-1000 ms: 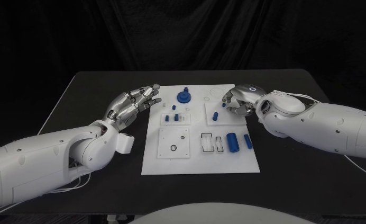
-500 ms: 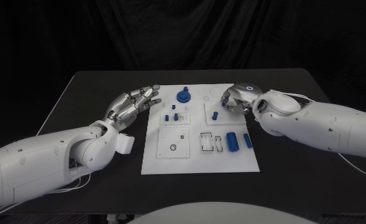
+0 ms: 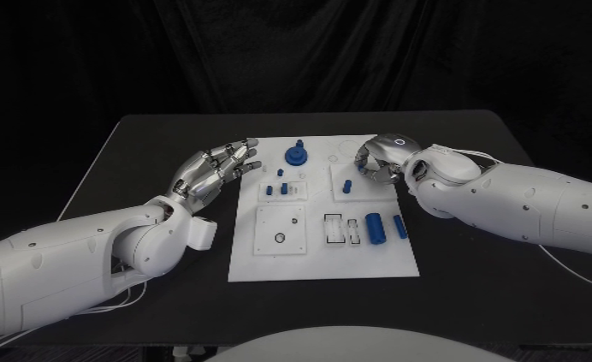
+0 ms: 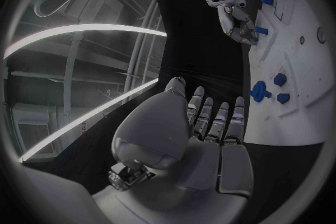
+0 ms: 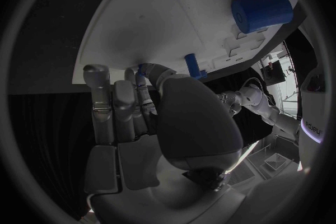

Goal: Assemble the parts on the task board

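Parts [image 3: 376,230] lie loose on the task board [image 3: 323,261] — right hand [image 3: 382,163], curled over a small peg [image 3: 348,187], could knock it; left hand [image 3: 217,168] hovers spread.

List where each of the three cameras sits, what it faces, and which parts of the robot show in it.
Head view: on the robot's head, facing down at the task board; shows left hand and right hand.
Left wrist view: behind the left hand, facing across the board to the right hand.
Right wrist view: behind the right hand, facing the board.
All three views share the board.
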`<control>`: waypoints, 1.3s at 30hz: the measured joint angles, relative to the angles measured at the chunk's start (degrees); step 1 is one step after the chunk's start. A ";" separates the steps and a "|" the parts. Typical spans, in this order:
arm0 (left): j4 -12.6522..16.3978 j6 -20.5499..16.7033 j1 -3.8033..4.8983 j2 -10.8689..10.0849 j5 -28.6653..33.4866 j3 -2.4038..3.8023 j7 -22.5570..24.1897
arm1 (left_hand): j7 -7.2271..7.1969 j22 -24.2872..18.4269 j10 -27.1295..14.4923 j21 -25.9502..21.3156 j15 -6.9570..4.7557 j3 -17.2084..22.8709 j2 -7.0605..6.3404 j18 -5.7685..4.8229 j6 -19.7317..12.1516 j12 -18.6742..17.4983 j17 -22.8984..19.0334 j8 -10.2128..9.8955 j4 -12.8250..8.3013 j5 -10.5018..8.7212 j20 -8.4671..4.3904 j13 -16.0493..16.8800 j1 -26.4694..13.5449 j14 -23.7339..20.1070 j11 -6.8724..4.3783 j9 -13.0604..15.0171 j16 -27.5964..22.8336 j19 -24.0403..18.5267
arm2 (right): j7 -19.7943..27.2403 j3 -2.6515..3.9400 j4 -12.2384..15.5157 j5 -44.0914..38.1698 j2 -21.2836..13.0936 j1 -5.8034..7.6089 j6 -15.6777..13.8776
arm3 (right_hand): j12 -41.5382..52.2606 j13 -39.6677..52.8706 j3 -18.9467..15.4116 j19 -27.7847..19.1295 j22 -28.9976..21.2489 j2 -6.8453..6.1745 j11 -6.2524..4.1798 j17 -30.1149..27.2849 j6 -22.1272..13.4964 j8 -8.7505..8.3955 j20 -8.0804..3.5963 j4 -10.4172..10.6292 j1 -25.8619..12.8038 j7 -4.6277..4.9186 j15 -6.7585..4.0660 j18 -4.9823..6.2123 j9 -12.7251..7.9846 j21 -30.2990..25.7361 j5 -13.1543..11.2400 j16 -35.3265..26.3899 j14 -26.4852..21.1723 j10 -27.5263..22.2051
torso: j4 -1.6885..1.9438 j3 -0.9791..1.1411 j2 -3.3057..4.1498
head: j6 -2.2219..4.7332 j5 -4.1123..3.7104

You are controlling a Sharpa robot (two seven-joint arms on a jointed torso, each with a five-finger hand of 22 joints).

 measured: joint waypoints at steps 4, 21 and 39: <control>-0.02 0.00 -0.04 -0.01 0.00 0.00 0.00 | -0.20 0.00 0.00 0.00 0.00 0.00 0.00 0.00 -0.21 0.00 0.00 0.00 0.00 0.00 0.00 0.00 0.00 0.00 0.00 -0.09 0.00 0.00 | 0.18 0.03 -0.08 0.00 0.00 0.00 0.00 | 0.21 -0.07 -0.28 0.00 0.00 0.00 -0.37 -0.04 0.80 0.57 0.00 -0.60 0.11 -0.07 0.00 0.00 0.77 0.42 0.18 0.00 0.00 1.48 | 0.00 0.00 -0.01 | 0.00 0.05; -0.71 0.05 -0.33 0.39 0.01 0.00 0.01 | -0.20 -0.01 0.00 0.00 0.00 0.00 -0.21 -0.01 -0.20 -0.02 -0.01 0.00 0.00 0.34 0.20 0.00 0.21 0.00 0.00 -0.16 0.00 0.20 | 0.91 -0.05 0.05 0.32 -0.15 -0.11 -1.51 | 0.29 -0.92 -1.17 0.82 0.00 0.28 -1.26 0.26 3.06 2.56 -0.82 -1.98 0.72 -0.45 -1.02 0.00 2.32 3.07 -0.31 0.62 0.61 5.26 | -0.01 0.02 -0.03 | 0.02 -0.14; -1.34 0.10 -1.11 0.29 0.03 0.00 0.02 | 0.00 -0.01 -0.21 0.00 0.21 0.00 0.04 -0.94 -0.81 -0.03 -0.03 -0.01 0.01 0.55 0.15 -0.01 0.47 -0.22 0.21 -0.23 0.22 0.54 | 1.58 0.01 0.73 1.44 -0.83 -0.01 -4.17 | -1.28 -1.81 -1.80 0.82 -0.01 0.18 -1.34 0.04 3.30 2.59 -0.82 -1.35 0.77 -0.60 -1.02 0.00 2.32 3.30 -1.46 0.62 0.61 5.79 | -0.01 0.01 -0.04 | -0.21 0.46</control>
